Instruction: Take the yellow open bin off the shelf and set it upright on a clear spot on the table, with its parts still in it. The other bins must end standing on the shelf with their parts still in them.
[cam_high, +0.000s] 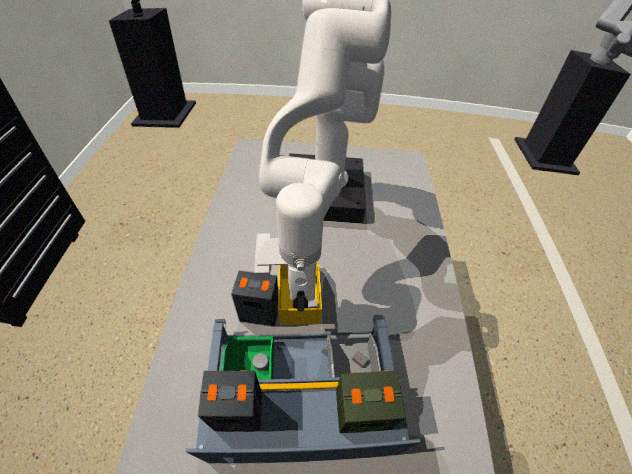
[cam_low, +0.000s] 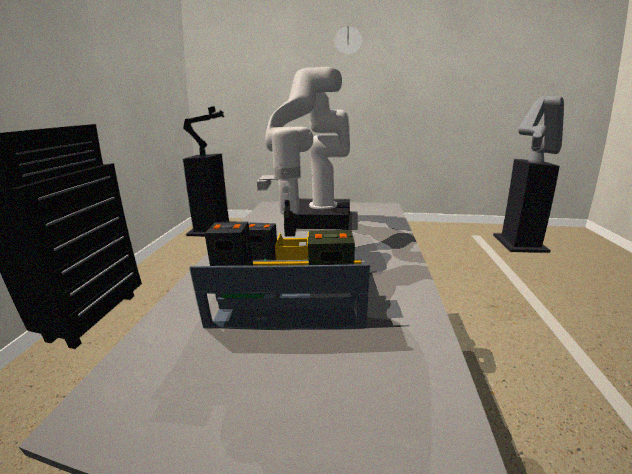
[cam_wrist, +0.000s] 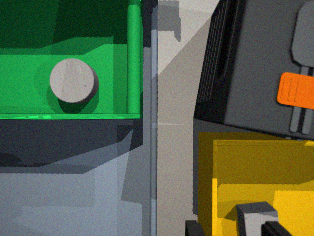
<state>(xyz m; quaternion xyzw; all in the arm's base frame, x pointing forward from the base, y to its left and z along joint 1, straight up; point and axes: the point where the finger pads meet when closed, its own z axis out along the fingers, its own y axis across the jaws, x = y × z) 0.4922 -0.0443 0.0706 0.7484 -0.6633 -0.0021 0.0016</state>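
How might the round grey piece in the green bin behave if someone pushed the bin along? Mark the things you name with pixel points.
The round grey piece (cam_high: 260, 361) (cam_wrist: 72, 80) lies on a flat face, so it would probably slide rather than roll. The walls of the green bin (cam_high: 272, 352) (cam_wrist: 134, 60) would likely stop it. Its even, unbent outline suggests it is stiff.

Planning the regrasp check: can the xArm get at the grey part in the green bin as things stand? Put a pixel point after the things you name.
Probably yes: the green bin (cam_high: 272, 352) (cam_wrist: 134, 60) is open on top, its part (cam_high: 260, 361) (cam_wrist: 72, 80) uncovered; the toolbox (cam_high: 228, 400) in front shouldn't block descent.
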